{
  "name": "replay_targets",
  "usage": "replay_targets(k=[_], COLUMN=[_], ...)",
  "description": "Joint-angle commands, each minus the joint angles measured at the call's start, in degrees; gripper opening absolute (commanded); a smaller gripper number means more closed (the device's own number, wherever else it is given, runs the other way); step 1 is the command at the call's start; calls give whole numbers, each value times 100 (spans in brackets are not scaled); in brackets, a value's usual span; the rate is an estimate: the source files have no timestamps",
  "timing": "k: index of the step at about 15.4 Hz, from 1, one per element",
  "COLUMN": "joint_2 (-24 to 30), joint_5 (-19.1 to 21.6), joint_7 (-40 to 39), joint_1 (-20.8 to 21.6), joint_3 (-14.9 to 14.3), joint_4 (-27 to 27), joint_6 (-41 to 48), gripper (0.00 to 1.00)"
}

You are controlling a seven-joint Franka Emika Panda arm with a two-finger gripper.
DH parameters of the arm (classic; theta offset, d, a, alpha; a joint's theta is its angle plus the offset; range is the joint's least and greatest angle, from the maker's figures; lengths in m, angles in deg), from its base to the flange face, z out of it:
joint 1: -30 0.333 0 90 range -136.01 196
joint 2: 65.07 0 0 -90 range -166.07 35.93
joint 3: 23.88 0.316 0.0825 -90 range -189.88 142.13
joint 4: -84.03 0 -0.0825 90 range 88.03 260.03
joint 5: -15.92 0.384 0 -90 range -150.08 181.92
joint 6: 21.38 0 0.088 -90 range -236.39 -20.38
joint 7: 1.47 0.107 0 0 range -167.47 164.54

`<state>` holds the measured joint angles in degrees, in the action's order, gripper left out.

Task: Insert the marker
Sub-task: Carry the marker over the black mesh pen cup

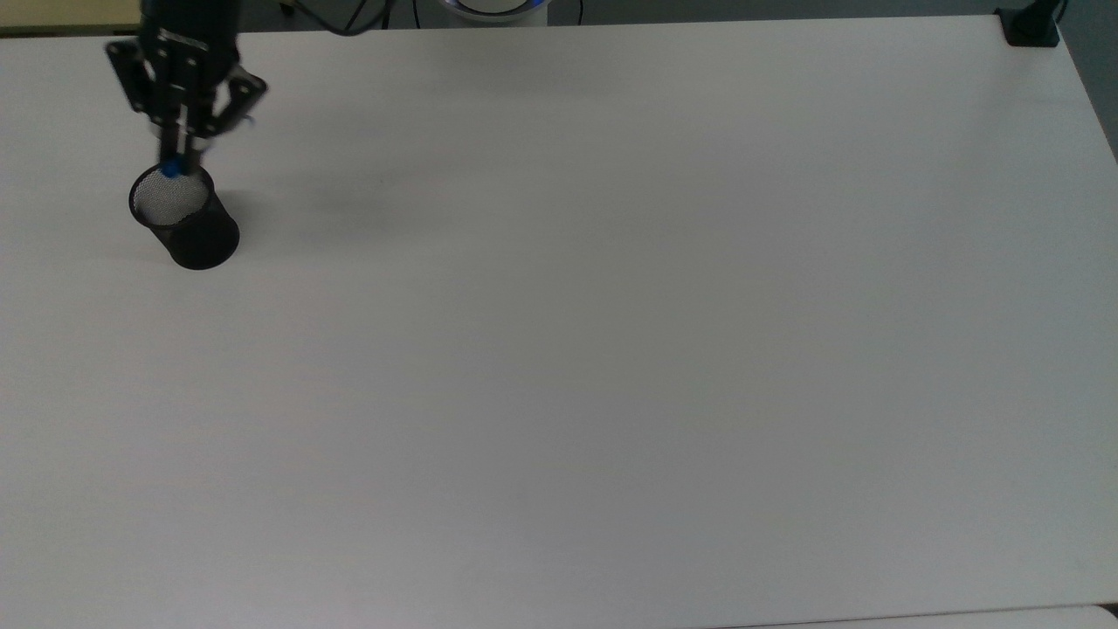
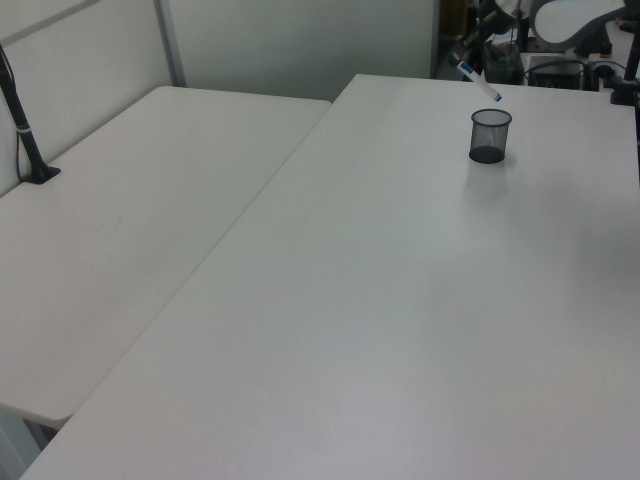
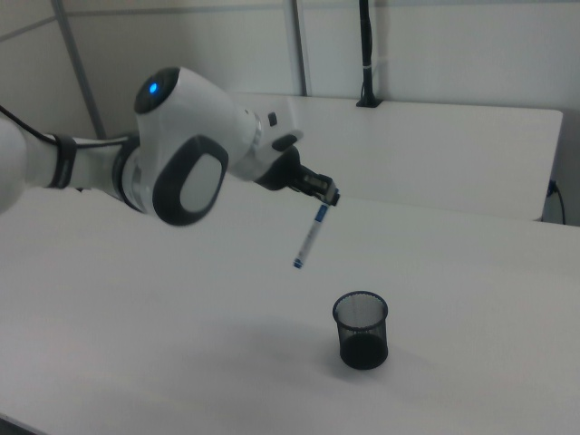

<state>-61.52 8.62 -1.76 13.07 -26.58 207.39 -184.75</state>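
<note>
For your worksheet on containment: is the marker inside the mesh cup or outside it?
Outside. The pincer holds the marker tilted in the air, its lower tip above the mesh cup.

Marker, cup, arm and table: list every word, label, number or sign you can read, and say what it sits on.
No text can be read on anything here.
The marker, held in the gripper: a blue label band on the white barrel, its print too small to read.
The black mesh cup: no label to be seen.
The robot arm: a blue light, no writing.
The white table: no markings.
</note>
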Motion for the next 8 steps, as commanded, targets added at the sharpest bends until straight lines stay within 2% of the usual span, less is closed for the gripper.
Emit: replay_targets(k=[1,5,8], joint_2=[-12,-635,-830], joint_5=[-43,-52,-52], joint_7=[-558,-779,-744], joint_1=[-371,-540,-610], joint_3=[-89,-133,-133], joint_4=[582,917,874], joint_6=[-1274,-2944,-3149], gripper=[0,0,0])
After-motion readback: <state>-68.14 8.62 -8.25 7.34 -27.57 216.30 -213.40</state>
